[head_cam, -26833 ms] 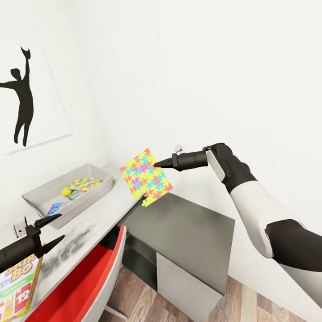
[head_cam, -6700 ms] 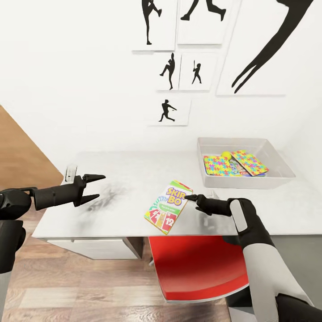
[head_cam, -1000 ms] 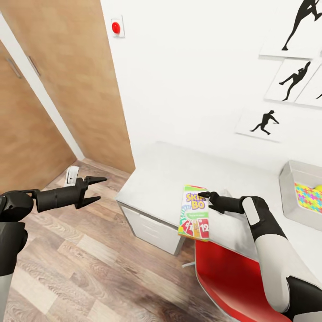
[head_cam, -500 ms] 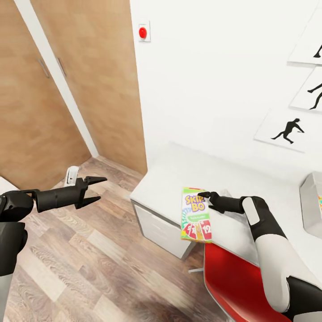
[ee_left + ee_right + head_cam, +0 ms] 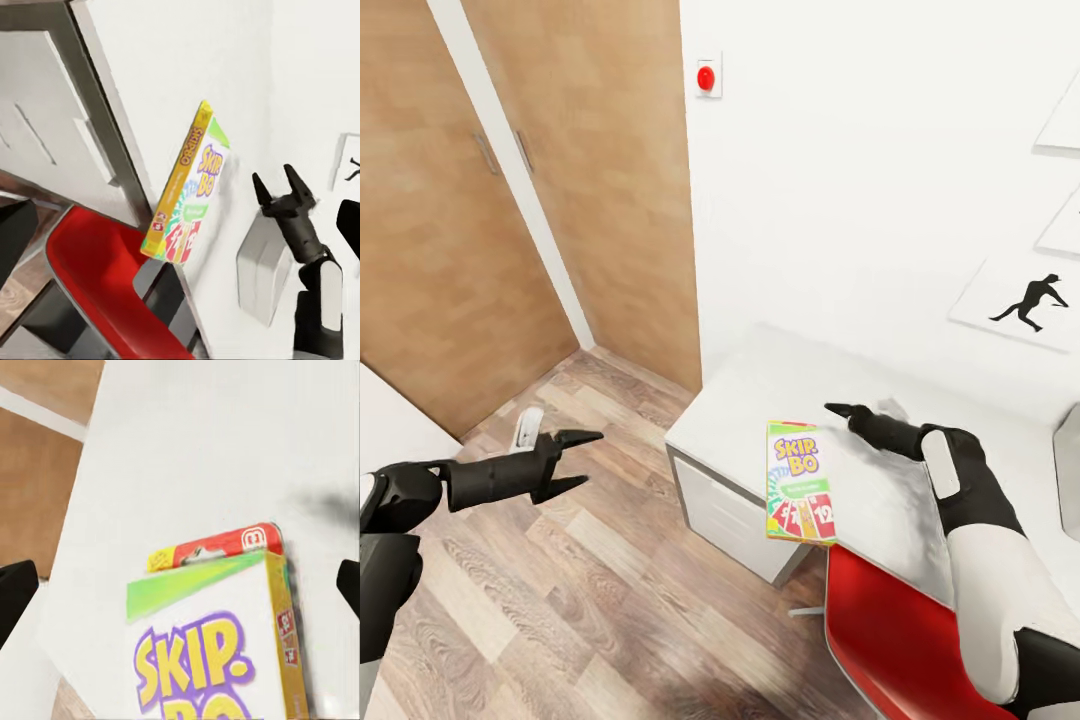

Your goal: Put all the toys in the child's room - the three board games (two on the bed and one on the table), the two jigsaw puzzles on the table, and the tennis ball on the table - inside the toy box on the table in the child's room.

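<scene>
Released since half a second ago, the SKIP BO box [image 5: 799,481] now sits apart from the right gripper [image 5: 838,409], which has lifted away toward the far side of the table [image 5: 760,390]. It lies on the table's near edge with its low end jutting past the rim above the red chair [image 5: 890,640]; the left wrist view shows it tilted, 1 corner hanging over the seat [image 5: 97,292]. The right gripper's fingers stand parted, holding nothing [image 5: 283,196]. The left gripper [image 5: 582,460] hovers over the wood-plank floor [image 5: 560,600] well to the left, jaws spread and empty. White drawers [image 5: 725,515] sit under the table, wooden doors [image 5: 480,200] far left, and the toy box [image 5: 1068,450] shows at the right edge.
</scene>
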Robot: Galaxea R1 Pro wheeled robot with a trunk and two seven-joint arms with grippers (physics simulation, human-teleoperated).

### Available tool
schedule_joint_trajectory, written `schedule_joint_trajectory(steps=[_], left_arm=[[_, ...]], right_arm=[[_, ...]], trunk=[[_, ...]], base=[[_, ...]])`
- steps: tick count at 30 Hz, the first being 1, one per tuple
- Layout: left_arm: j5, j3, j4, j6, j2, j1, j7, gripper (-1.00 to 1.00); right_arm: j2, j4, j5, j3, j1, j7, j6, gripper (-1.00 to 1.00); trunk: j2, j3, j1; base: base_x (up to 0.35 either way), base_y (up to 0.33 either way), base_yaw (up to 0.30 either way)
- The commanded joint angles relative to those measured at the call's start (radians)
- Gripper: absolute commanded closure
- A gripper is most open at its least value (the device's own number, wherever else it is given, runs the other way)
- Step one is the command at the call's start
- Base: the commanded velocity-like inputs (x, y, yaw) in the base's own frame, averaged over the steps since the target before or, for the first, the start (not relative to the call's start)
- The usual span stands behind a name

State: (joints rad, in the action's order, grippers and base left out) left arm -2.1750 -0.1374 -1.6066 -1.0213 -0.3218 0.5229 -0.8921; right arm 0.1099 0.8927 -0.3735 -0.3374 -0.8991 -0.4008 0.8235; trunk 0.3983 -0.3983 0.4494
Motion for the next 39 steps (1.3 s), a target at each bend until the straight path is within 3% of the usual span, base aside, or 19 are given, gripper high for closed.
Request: schedule_joint_trajectory(steps=[1,3,4,5,6,7,8,10,13,14,15,17,18,21,22,24,30,36,39], left_arm=[[0.021,-0.005,0.0,0.0,0.017,-0.036,0.004,-1.0],[0.141,-0.014,0.0,0.001,0.072,-0.074,0.043,-1.0],[0.255,-0.022,0.003,0.002,0.113,-0.09,0.094,-1.0],[0.313,-0.026,0.006,0.002,0.132,-0.095,0.126,-1.0],[0.475,-0.033,0.011,0.004,0.178,-0.114,0.249,-1.0],[0.521,-0.034,0.014,0.004,0.188,-0.124,0.294,-1.0],[0.601,-0.038,0.024,0.009,0.203,-0.15,0.385,-1.0],[0.698,-0.041,0.063,0.044,0.212,-0.195,0.515,-1.0],[0.799,-0.04,0.155,0.123,0.214,-0.243,0.689,-1.0],[0.887,-0.035,0.262,0.182,0.219,-0.27,0.873,-1.0],[0.913,-0.034,0.291,0.195,0.221,-0.274,0.916,-1.0],[1.005,-0.033,0.391,0.24,0.226,-0.283,1.078,-1.0],[1.085,-0.029,0.487,0.347,0.232,-0.289,1.259,-1.0],[1.092,-0.005,0.555,0.37,0.233,-0.288,1.279,-1.0],[1.088,0.007,0.602,0.439,0.236,-0.285,1.285,-1.0],[1.088,0.01,0.63,0.462,0.248,-0.282,1.286,-1.0],[1.095,0.013,0.78,0.613,0.312,-0.257,1.286,-1.0],[1.084,0.012,0.906,0.833,0.38,-0.237,1.288,-1.0],[1.086,0.014,0.932,0.926,0.411,-0.232,1.354,-1.0]], right_arm=[[0.019,0.036,0.002,-0.007,0.004,-0.008,-0.055,-1.0],[0.055,0.094,-0.006,-0.025,0.02,-0.018,-0.111,-1.0],[0.074,0.142,-0.015,-0.038,0.041,-0.038,-0.133,-1.0],[0.081,0.169,-0.019,-0.044,0.053,-0.052,-0.141,-1.0],[0.095,0.269,-0.025,-0.061,0.096,-0.097,-0.154,-1.0],[0.099,0.307,-0.026,-0.067,0.114,-0.108,-0.156,-1.0],[0.104,0.384,-0.028,-0.077,0.152,-0.126,-0.159,-1.0],[0.108,0.495,-0.032,-0.087,0.207,-0.142,-0.151,-1.0],[0.111,0.615,-0.034,-0.093,0.257,-0.155,-0.125,-1.0],[0.112,0.678,-0.034,-0.095,0.279,-0.161,-0.092,-1.0],[0.112,0.687,-0.034,-0.095,0.282,-0.162,-0.087,-1.0],[0.112,0.708,-0.034,-0.092,0.29,-0.165,-0.075,-1.0],[0.113,0.721,-0.033,-0.089,0.296,-0.169,-0.067,-1.0],[0.113,0.722,-0.033,-0.089,0.296,-0.17,-0.066,-1.0],[0.114,0.723,-0.033,-0.088,0.296,-0.17,-0.066,-1.0],[0.114,0.723,-0.033,-0.088,0.296,-0.17,-0.066,-1.0],[0.114,0.724,-0.033,-0.089,0.296,-0.171,-0.066,-1.0],[0.114,0.724,-0.033,-0.09,0.296,-0.171,-0.066,-1.0],[0.114,0.724,-0.032,-0.09,0.296,-0.17,-0.066,-1.0]], trunk=[[0.002,-0.002,0.001],[0.002,-0.002,0.001],[0.002,-0.002,0.001],[0.002,-0.002,0.001],[0.002,-0.002,0.001],[0.002,-0.002,0.001],[0.002,-0.002,0.001],[0.002,-0.002,0.001],[0.002,-0.002,0.001],[0.002,-0.002,0.001],[0.002,-0.002,0.001],[0.002,-0.002,0.001],[0.002,-0.002,0.001],[0.002,-0.002,0.001],[0.002,-0.002,0.001],[0.002,-0.002,0.001],[0.002,-0.002,0.001],[0.002,-0.002,0.001],[0.002,-0.002,0.001]], base=[[0.0,0.0,0.003],[0.0,0.0,0.002],[0.0,0.0,0.0],[0.0,0.0,0.0],[0.0,0.0,0.0],[0.0,0.0,0.0],[0.0,0.0,0.0],[0.0,0.0,0.0],[0.0,0.0,0.0],[0.0,0.0,0.0],[0.0,0.0,0.0],[0.0,0.0,0.0],[0.0,0.0,-0.004],[0.0,0.0,-0.082],[0.0,0.0,-0.253],[0.0,0.0,-0.269],[0.0,0.0,-0.288],[0.0,0.0,-0.291],[0.0,0.0,-0.292]])
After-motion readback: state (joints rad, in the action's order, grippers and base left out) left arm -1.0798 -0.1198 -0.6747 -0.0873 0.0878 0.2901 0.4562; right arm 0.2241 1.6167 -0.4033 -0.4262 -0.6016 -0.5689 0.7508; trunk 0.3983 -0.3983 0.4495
